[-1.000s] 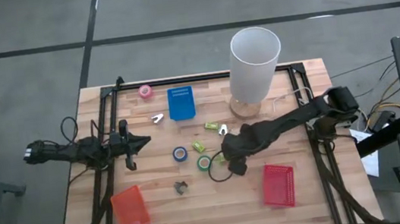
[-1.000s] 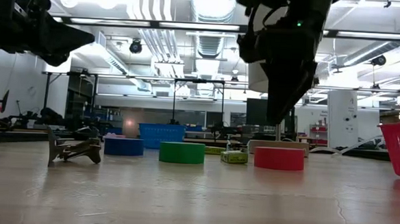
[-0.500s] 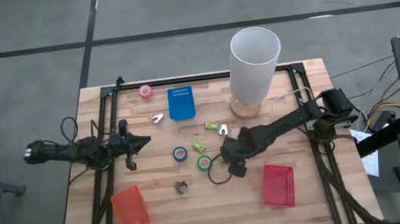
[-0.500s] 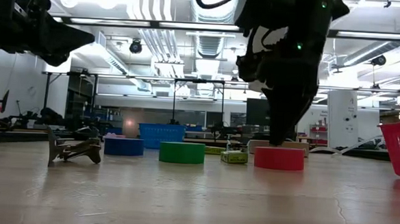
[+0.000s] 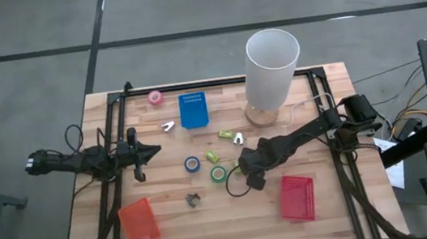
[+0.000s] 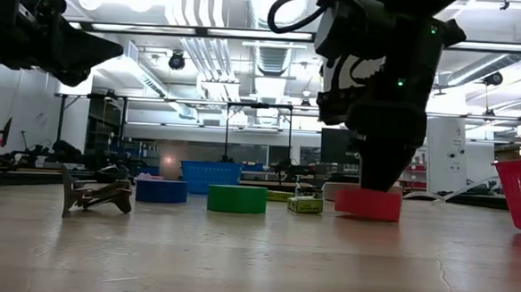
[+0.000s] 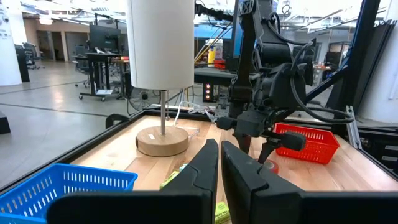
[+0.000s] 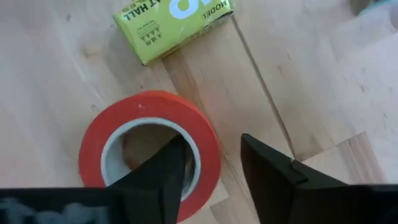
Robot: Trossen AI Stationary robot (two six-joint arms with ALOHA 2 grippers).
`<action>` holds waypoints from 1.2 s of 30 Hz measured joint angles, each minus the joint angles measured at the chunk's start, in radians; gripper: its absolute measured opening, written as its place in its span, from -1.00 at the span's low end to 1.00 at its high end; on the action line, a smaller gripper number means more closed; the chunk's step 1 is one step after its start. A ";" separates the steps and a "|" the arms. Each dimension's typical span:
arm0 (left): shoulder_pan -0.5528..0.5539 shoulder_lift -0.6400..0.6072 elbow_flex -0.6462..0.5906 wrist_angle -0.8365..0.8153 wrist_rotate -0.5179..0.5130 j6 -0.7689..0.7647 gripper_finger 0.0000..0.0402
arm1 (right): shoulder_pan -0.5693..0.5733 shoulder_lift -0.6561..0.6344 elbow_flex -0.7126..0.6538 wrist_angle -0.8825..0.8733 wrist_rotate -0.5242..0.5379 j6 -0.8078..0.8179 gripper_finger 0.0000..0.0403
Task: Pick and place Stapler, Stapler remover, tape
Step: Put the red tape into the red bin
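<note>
Orange-red tape roll [image 8: 149,152] straddled by end effector [image 8: 214,165], green box [image 8: 171,25] near

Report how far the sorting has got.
Done: nothing visibly; the red tray and orange tray show no items inside. In hand: the right gripper straddles the orange-red tape's wall, one finger inside. Left: blue tape, green tape, pink tape. The left gripper waits shut.

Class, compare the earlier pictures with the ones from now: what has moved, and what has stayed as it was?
The right gripper has come down onto the orange-red tape roll, one finger inside its ring and one outside, closing in; the roll still lies on the table. The left gripper, the blue tape and the green tape stayed put.
</note>
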 joint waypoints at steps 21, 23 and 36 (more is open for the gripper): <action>0.000 0.001 0.000 0.000 0.000 0.000 -0.87 | 0.093 -0.129 0.175 -0.298 -0.114 0.059 -0.78; 0.000 0.002 0.000 0.001 0.000 0.000 -0.87 | 0.135 -0.159 0.175 -0.316 -0.114 0.117 -0.78; 0.000 0.009 0.000 0.010 0.000 0.000 -0.87 | 0.436 -0.255 0.151 -0.480 0.004 0.585 -0.76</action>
